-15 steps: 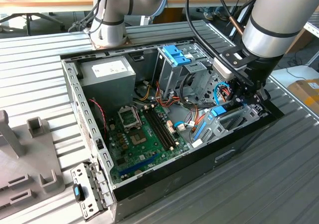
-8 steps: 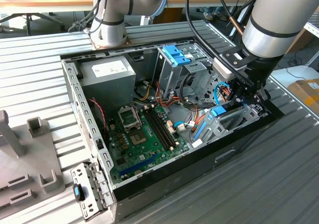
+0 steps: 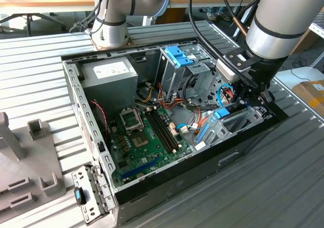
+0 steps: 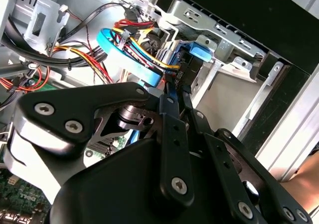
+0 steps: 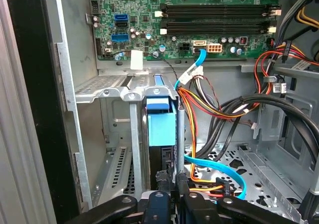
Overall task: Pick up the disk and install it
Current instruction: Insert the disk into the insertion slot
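The disk [image 3: 223,113] stands on edge in the metal drive bay [image 3: 243,124] at the corner of the open computer case on the exterior view's right. Its blue end tab [image 5: 161,127] and blue rail show between the bay's walls [image 5: 112,87]. My gripper [image 3: 246,102] reaches down into the bay from above. In both wrist views its black fingers [image 5: 183,186] sit close together on the disk's dark edge [image 4: 198,49], so the gripper [image 4: 174,92] is shut on the disk. The disk's lower part is hidden in the bay.
A tall grey cage with a blue latch [image 3: 178,55] stands behind the bay. Bundled cables [image 5: 219,109] and a flat blue cable [image 5: 224,169] lie right beside the disk. The motherboard [image 3: 147,137] and power supply [image 3: 109,76] sit in the case. Grey fixtures [image 3: 30,157] lie outside.
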{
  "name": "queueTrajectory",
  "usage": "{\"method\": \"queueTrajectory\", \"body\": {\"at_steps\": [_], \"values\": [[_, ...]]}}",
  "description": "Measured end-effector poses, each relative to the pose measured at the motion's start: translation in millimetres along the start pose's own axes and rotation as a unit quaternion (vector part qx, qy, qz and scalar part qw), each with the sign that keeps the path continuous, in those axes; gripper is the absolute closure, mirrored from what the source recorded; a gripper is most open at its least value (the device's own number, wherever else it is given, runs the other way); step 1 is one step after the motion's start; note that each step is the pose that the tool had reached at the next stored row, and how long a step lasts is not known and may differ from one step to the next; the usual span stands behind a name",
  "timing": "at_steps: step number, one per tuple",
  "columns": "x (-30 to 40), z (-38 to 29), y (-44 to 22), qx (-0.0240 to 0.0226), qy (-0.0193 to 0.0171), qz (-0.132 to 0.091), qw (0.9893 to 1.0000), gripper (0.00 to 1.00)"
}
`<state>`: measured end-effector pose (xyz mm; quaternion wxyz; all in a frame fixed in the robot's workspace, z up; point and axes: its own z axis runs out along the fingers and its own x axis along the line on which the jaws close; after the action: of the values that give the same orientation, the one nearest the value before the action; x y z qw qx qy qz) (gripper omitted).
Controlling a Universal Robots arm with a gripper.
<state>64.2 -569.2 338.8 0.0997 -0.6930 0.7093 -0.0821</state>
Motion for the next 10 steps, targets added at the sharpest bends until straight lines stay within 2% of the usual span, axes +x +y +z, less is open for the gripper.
{"method": "queueTrajectory", "body": {"at_steps": [10], "values": [[0.4,1.3,-0.4,0.0000,0.0000,0.000,1.0000,0.83]]}}
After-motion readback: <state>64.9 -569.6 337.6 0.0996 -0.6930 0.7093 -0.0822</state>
